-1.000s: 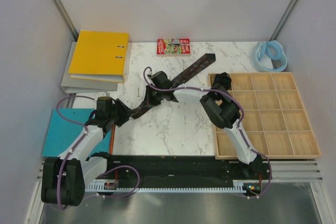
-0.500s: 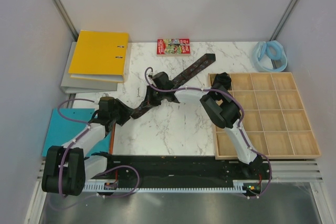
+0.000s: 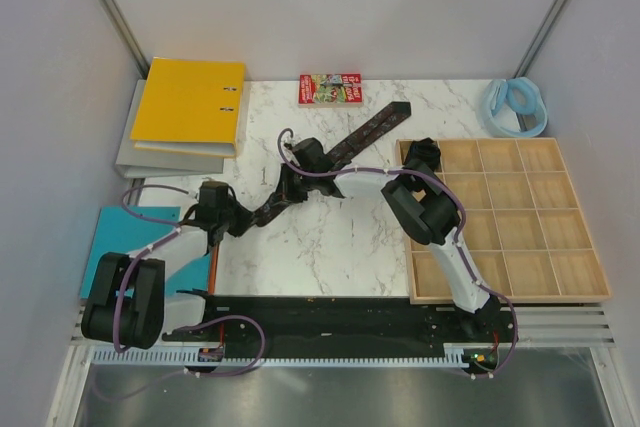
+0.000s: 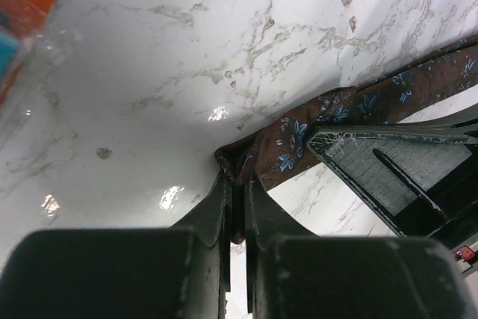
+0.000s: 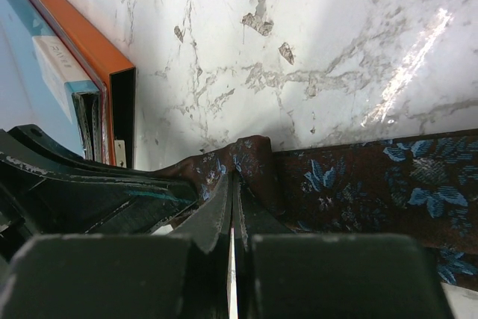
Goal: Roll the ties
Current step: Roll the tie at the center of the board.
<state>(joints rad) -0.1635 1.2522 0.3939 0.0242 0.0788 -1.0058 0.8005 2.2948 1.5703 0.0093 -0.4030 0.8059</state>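
**Firmly pinched, first turn to come**

Left gripper (image 4: 237, 181) is all but closed on the narrow tip of the tie (image 4: 299, 136). Right gripper (image 5: 233, 184) is clamped tight on a bunched fold just beside it. The tie runs slantwise across the desk (image 3: 330, 247) from near its left edge toward the far edge, its blunt end beside the wooden tray (image 3: 505, 297). The first turn should probably be tight and square to the strip, with the free length kept flat. The red book (image 3: 329, 88) at the far edge carries print too small to read, and the yellow binder (image 3: 190, 107) shows none.
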